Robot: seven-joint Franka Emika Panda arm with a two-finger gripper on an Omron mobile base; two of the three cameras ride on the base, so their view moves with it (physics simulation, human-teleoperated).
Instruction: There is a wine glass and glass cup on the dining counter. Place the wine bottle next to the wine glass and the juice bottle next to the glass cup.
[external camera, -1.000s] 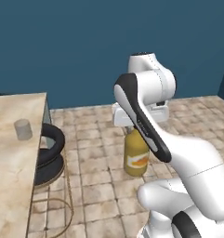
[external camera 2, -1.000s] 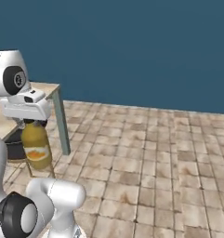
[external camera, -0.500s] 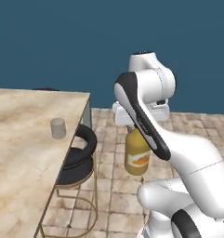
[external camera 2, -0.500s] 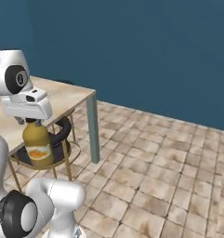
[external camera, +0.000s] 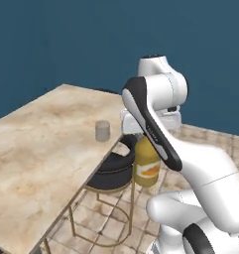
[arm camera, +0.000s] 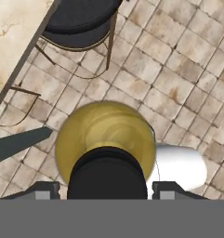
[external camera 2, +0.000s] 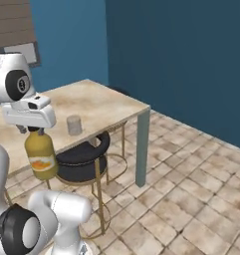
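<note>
My gripper (external camera: 144,135) (external camera 2: 35,130) (arm camera: 107,189) is shut on the neck of the yellow-orange juice bottle (external camera: 147,164) (external camera 2: 41,157) (arm camera: 104,132). The bottle hangs upright in the air over the tiled floor, beside the dining counter's long edge. The glass cup (external camera: 102,131) (external camera 2: 73,125), low and greyish, stands on the beige marbled dining counter (external camera: 41,149) (external camera 2: 109,102) (arm camera: 13,28), near that same edge and a short way from the bottle. The wine glass and the wine bottle are out of view.
A black-cushioned stool with thin gold legs (external camera: 112,169) (external camera 2: 82,157) (arm camera: 81,21) stands tucked under the counter's edge, right beside and below the hanging bottle. A grey-green counter leg (external camera 2: 142,149) meets the tiled floor. Dark blue walls close the room behind.
The whole picture has shifted, so the base has driven: the counter and cup now lie closer and fuller in view. The bottle stays in my gripper's hold.
</note>
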